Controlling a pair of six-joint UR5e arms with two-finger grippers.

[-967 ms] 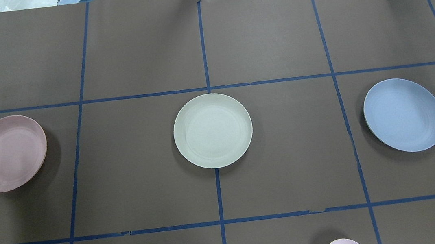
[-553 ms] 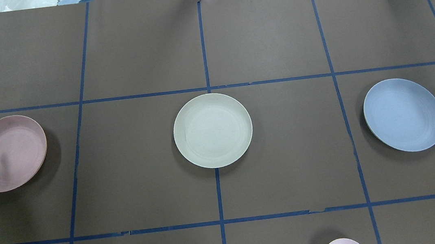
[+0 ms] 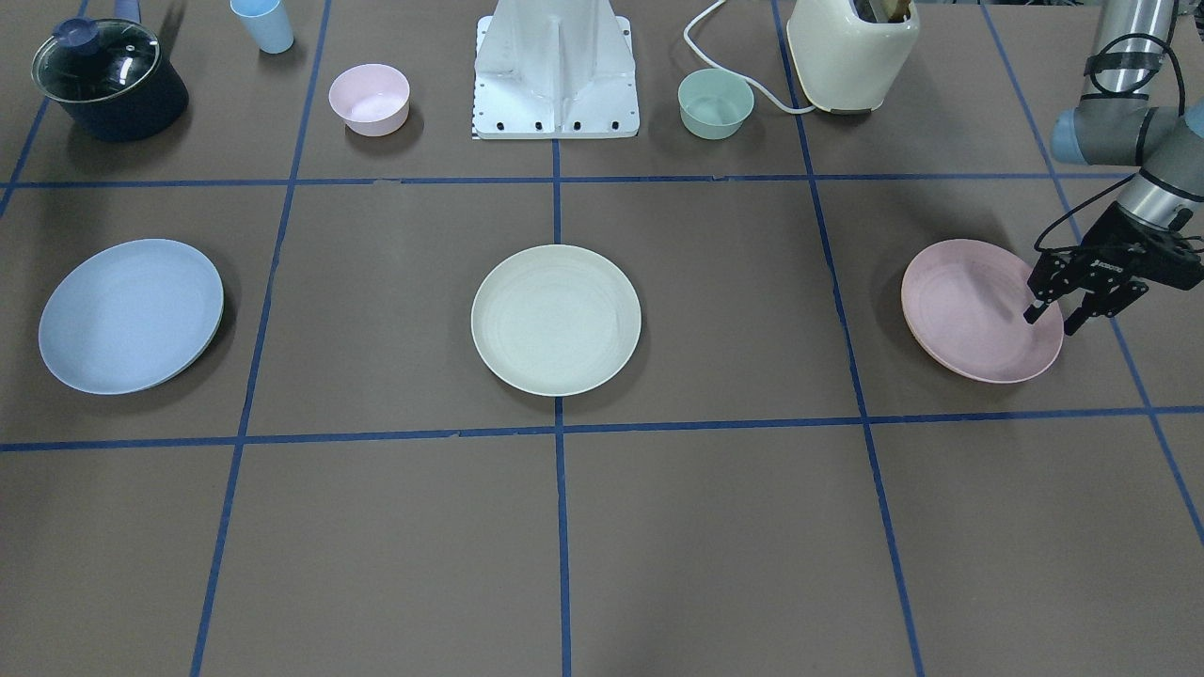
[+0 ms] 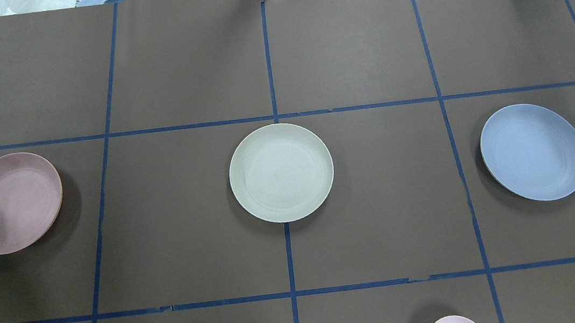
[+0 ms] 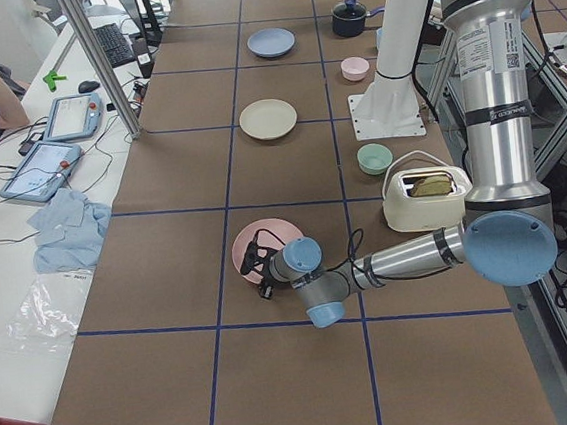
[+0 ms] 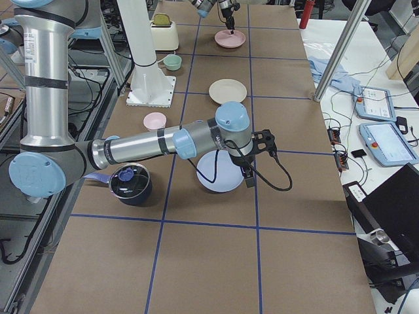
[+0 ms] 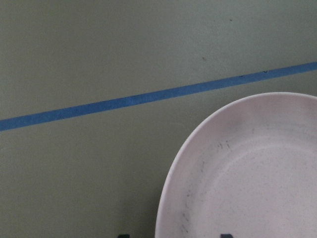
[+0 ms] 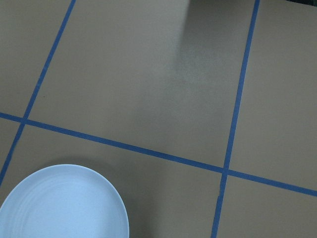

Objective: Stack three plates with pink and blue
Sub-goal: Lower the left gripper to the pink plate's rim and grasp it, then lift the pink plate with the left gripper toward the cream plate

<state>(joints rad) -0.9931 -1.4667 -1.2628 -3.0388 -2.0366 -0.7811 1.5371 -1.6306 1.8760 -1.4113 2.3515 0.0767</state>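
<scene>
Three plates lie apart in a row on the brown table. The pink plate (image 3: 969, 306) is on my left side (image 4: 11, 204), the cream plate (image 3: 555, 320) is in the middle (image 4: 281, 173), and the blue plate (image 3: 130, 315) is on my right side (image 4: 534, 152). My left gripper (image 3: 1052, 322) is open and low at the pink plate's outer rim, one finger over the plate and one outside it. The left wrist view shows that rim (image 7: 257, 183) close up. My right gripper (image 6: 249, 178) hangs at the blue plate's edge (image 6: 219, 173); it is open.
Near the robot base (image 3: 555, 70) stand a small pink bowl (image 3: 369, 97), a green bowl (image 3: 715, 102), a cream toaster (image 3: 851, 52), a blue cup (image 3: 263, 23) and a dark pot with a glass lid (image 3: 108, 80).
My left gripper's finger has come in from the overhead view's left edge onto the pink plate's rim. The plates have not moved.
</scene>
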